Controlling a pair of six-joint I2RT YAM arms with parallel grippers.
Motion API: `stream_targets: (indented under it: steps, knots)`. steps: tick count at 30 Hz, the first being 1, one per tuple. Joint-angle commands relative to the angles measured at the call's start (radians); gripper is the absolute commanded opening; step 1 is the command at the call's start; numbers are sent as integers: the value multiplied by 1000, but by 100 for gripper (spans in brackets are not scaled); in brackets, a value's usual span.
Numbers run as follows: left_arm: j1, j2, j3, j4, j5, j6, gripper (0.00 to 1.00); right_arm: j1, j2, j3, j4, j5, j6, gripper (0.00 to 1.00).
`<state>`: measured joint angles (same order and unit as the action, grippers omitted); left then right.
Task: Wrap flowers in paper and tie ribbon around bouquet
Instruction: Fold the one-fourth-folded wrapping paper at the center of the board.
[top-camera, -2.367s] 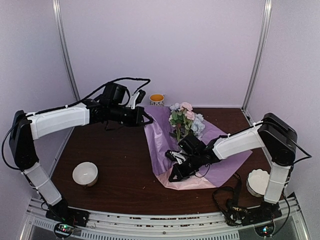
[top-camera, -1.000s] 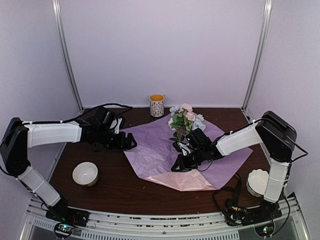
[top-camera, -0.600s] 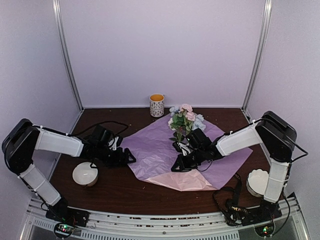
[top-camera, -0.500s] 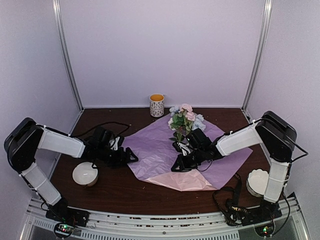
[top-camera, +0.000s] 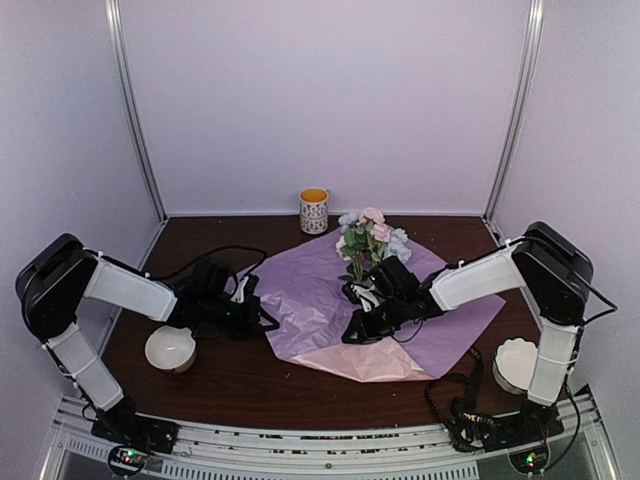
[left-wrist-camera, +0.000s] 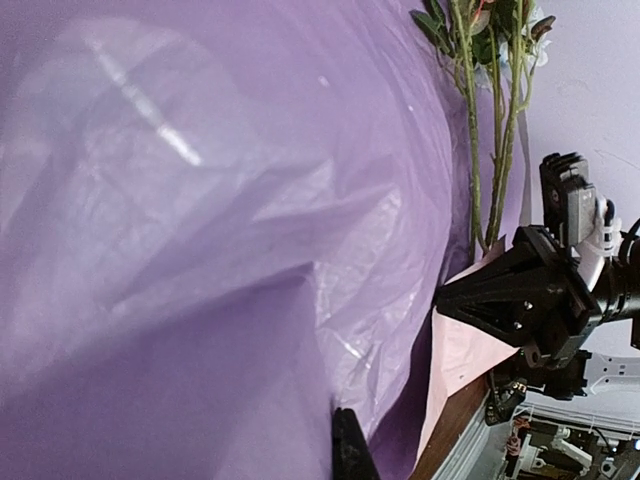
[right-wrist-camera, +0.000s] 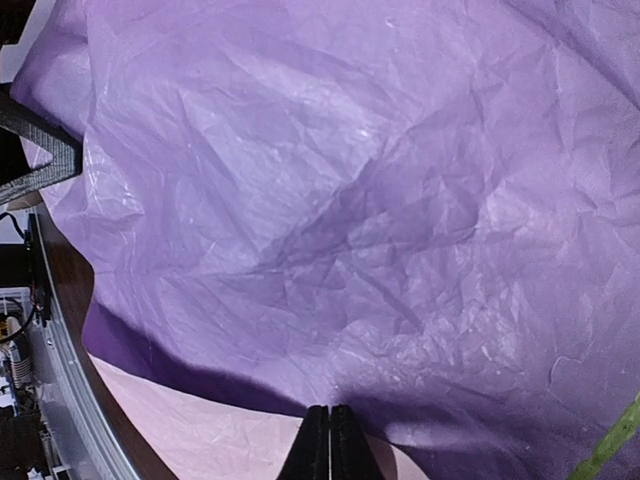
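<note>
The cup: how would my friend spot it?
Find the dark brown table, then look along its far edge by the back wall. The cup stands there, just left of the flowers. It is tall with an orange inside, unlike the low white bowls in front.

Bright, even light; paper (left-wrist-camera: 200, 230) glares (blurred close).

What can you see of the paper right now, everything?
The paper is a large, thin, crinkled sheet lying mostly flat on the dark table, lilac face up, near corner folded over showing pink. The flowers lie on its far part, stems pointing to the middle. The left gripper is shut on its bunched left edge. The right gripper, shut, has its tips down at the sheet by the stem ends.
</note>
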<state>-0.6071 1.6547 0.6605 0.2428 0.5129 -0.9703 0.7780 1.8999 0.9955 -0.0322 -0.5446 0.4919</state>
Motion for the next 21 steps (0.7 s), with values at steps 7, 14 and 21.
stream_targets:
  steps: [7, 14, 21]
  knots:
    - [21, 23, -7, 10, 2, -33, 0, 122, -143, -12, -58, 91, -213, 4]
    - [31, 30, -24, 25, 8, -43, 0, 186, -125, -76, -26, 19, -387, 6]
    - [30, -10, -18, -31, -24, -18, 0, 184, -36, -11, -121, 36, -337, 2]
